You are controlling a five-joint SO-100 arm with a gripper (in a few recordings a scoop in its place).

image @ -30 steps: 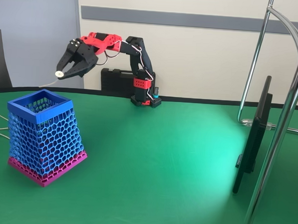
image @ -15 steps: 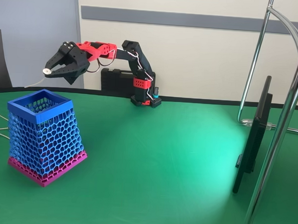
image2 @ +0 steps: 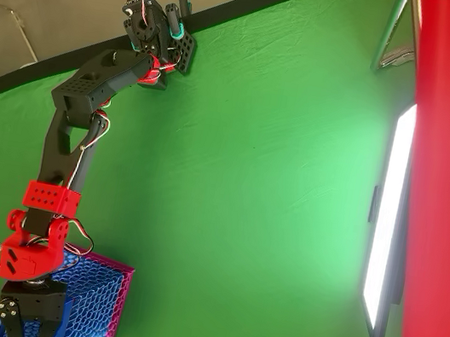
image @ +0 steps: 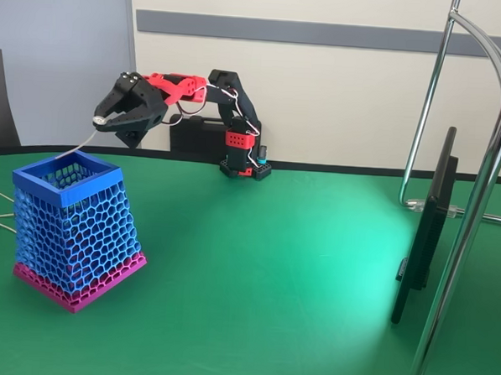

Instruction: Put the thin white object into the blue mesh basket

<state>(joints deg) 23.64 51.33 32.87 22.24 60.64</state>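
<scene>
Nearest you on the green worktop [image: 254, 272], the blue mesh basket [image: 73, 229] looks like rigid honeycomb plastic with a square rim. Above its far edge, your gripper [image: 103, 121] pinches the thin white object [image: 78, 145] by its knob. It hangs slender, probably light and slightly springy.

Matt green cloth table [image: 272, 264], plastic honeycomb-mesh basket [image: 76, 229], shiny chrome metal stand [image: 477, 199], matt plastic arm [image: 226, 94]
</scene>
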